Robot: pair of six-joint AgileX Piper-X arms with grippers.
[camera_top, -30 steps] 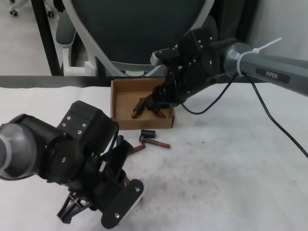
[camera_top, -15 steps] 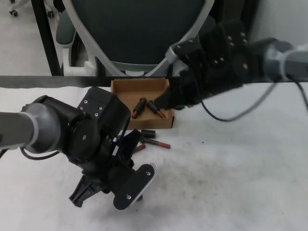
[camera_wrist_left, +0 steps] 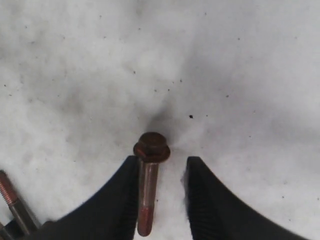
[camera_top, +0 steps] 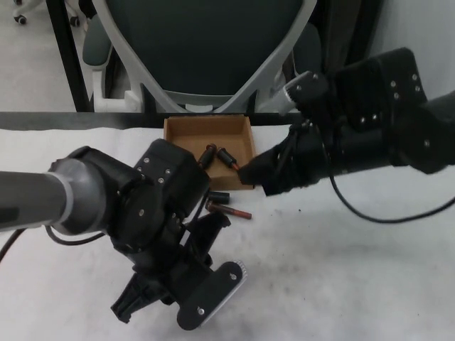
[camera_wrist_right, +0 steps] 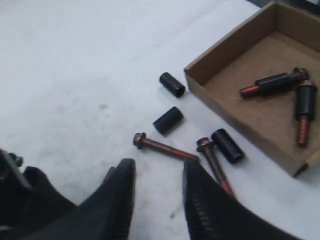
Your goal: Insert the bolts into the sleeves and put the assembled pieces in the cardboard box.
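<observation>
In the left wrist view my left gripper (camera_wrist_left: 163,161) is open just above the white bench, with a rusty bolt (camera_wrist_left: 148,187) lying between its fingers, close to one of them. My right gripper (camera_wrist_right: 158,165) is open with nothing between its fingers, hovering over the bench a short way from the cardboard box (camera_wrist_right: 250,112). Two assembled pieces (camera_wrist_right: 275,82) (camera_wrist_right: 302,107) lie in the box (camera_top: 185,135). Loose on the bench by the box are three black sleeves (camera_wrist_right: 172,84) (camera_wrist_right: 168,120) (camera_wrist_right: 227,145) and two bolts (camera_wrist_right: 162,146) (camera_wrist_right: 214,162).
The bulky left arm (camera_top: 160,227) covers the bench in front of the box, and the right arm (camera_top: 348,149) stands to the box's right. An office chair (camera_top: 206,50) is behind the bench's far edge. White bench surface lies open at the right.
My right gripper has drawn back out of the box to the right, leaving two assembled pieces inside. The left arm has shifted right, toward the loose parts.
</observation>
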